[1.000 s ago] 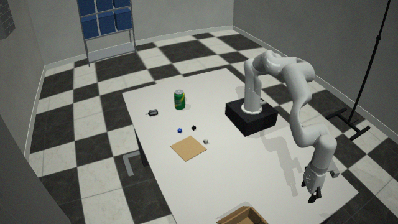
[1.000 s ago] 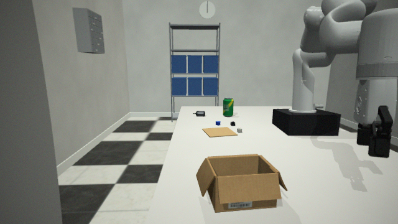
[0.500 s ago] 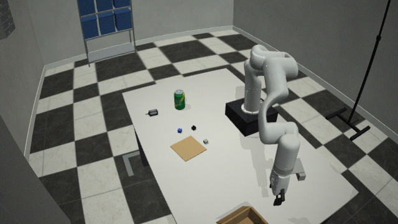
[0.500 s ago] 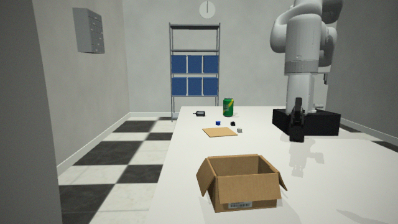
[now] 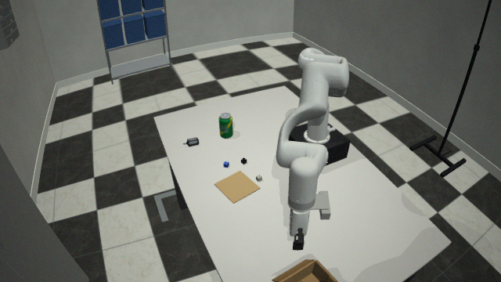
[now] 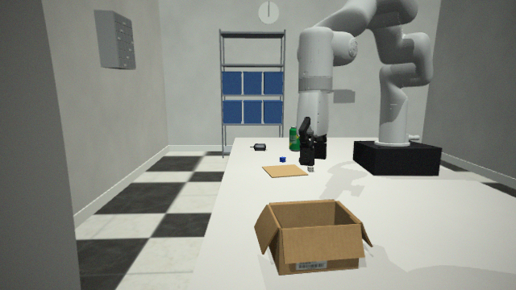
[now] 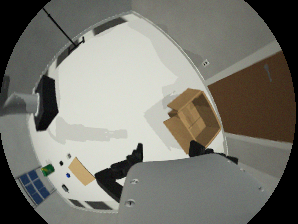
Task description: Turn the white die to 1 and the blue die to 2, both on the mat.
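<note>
Small white die point(image 5: 259, 178) point(image 6: 310, 169) point(image 7: 69, 156) lies well apart from the black two-fingered claw point(image 5: 298, 240) point(image 6: 314, 155) point(image 7: 167, 150), beside the tan square mat point(image 5: 237, 186) point(image 6: 285, 171) point(image 7: 81, 171). Claw stands open.

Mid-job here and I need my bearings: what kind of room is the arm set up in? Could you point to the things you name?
Probably a workroom or small lab: a metal shelf rack point(image 5: 168, 39) point(image 6: 221, 101) holding blue bins, a wall-mounted drawer cabinet point(image 5: 8, 25) point(image 6: 109, 40), and the arm's black base point(image 5: 338, 153) point(image 6: 407, 163) on a white table point(image 5: 372, 196) point(image 6: 423, 209) point(image 7: 100, 85).

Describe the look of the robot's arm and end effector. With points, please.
The arm point(image 5: 303, 184) point(image 6: 315, 60) is glossy white with rounded, tubular segments and a grey band near the wrist. The end effector point(image 7: 167, 150) has black, angular, jointed fingers. No markings are readable; no cables can be made out.
</note>
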You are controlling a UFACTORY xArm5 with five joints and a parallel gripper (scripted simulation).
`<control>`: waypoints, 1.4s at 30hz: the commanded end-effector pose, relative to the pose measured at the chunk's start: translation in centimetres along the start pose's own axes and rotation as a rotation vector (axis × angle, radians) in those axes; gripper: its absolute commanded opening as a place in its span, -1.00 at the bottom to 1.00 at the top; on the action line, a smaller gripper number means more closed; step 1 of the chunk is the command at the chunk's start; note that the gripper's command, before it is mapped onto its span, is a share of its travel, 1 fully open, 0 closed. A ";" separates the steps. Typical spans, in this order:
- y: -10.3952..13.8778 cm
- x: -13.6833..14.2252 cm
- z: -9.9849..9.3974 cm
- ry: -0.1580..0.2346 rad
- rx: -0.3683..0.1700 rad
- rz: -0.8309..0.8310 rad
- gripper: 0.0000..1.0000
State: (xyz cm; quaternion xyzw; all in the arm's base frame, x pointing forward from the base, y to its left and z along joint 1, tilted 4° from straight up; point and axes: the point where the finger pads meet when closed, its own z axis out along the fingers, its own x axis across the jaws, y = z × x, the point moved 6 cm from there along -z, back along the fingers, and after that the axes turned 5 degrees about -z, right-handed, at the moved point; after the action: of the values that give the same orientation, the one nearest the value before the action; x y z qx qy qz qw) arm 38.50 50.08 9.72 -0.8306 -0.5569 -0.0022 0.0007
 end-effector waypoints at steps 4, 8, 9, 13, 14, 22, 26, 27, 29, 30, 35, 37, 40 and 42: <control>7.9 -3.9 -1.1 0.012 -0.006 0.029 1.00; 10.7 -6.0 -1.3 0.012 -0.007 0.050 1.00; 12.1 -7.0 -1.5 0.012 -0.007 0.050 1.00; 15.9 -10.3 -1.9 0.012 -0.009 0.071 1.00; 16.0 -10.4 -1.9 0.012 -0.009 0.071 1.00; 22.4 -17.7 -2.6 0.012 -0.013 0.113 1.00; 24.7 -21.2 -2.8 0.012 -0.014 0.133 1.00; 25.2 -21.9 -2.9 0.012 -0.014 0.133 1.00; 25.2 -21.9 -2.9 0.012 -0.014 0.133 1.00; 26.5 -24.6 -3.1 0.011 -0.016 0.152 1.00; 28.8 -29.5 -3.4 0.011 -0.017 0.171 1.00; 28.9 -29.7 -3.4 0.011 -0.017 0.171 1.00; 30.1 -33.3 -3.6 0.010 -0.019 0.188 1.00; 30.1 -33.3 -3.6 0.010 -0.019 0.188 1.00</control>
State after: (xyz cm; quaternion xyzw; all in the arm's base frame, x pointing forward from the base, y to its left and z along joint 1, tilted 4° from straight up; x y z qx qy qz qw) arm 53.59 10.41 12.74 -0.8778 -0.4789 -0.0063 -0.0020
